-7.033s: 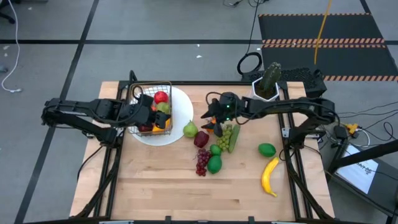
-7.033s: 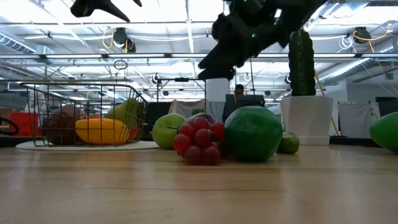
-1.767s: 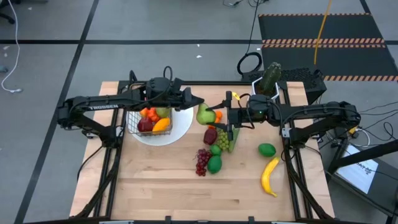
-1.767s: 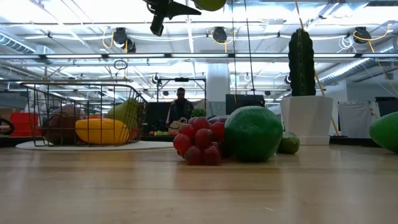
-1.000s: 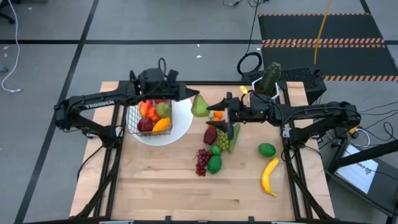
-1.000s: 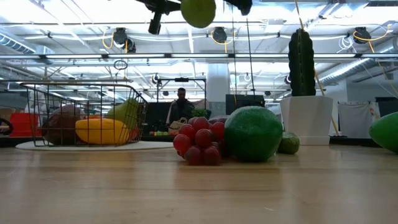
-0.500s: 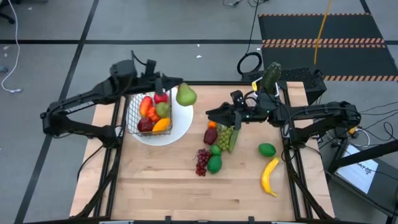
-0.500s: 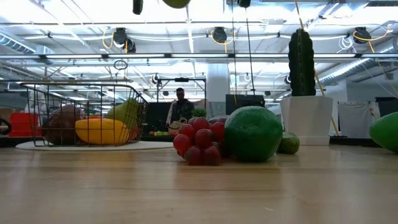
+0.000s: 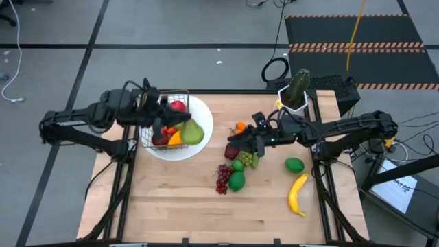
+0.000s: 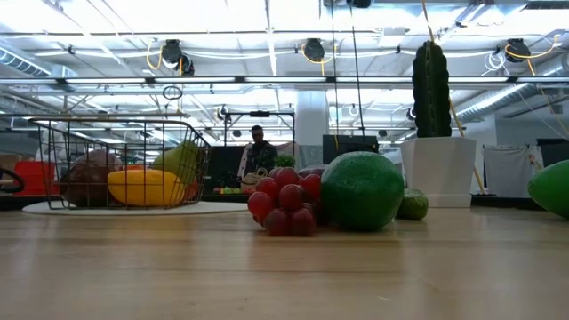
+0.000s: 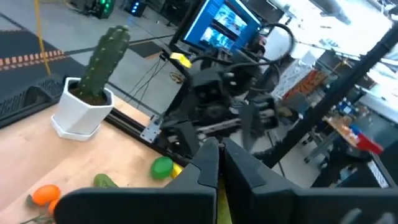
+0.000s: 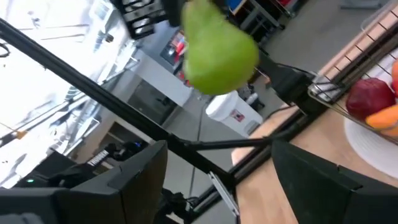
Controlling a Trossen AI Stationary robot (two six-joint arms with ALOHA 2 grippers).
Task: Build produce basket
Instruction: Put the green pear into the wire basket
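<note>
Fingers point(image 11: 208, 167) of the left gripper point(image 9: 180, 122) pinch shut on the green toy pear point(image 9: 193, 132), which has swung back over the round white plate point(image 9: 204, 113), beside the small dark wire-mesh basket point(image 9: 178, 94). The right gripper point(image 9: 236, 145), fingers partly open, has risen above the loose toy fruit point(image 9: 236, 180).

You have a pale wood table point(image 9: 171, 199) under everything. On it sits a white plate point(image 9: 204, 113) bearing the dark wire basket point(image 9: 180, 95), filled with red, orange and yellow produce. A green pear point(image 9: 193, 132) shows at the basket's side. Away from the plate lie dark red grapes point(image 9: 223, 178), a green lime point(image 9: 294, 165) and a yellow banana point(image 9: 297, 195). The green cactus point(image 9: 298, 84) stands in a white pot point(image 9: 287, 104).
</note>
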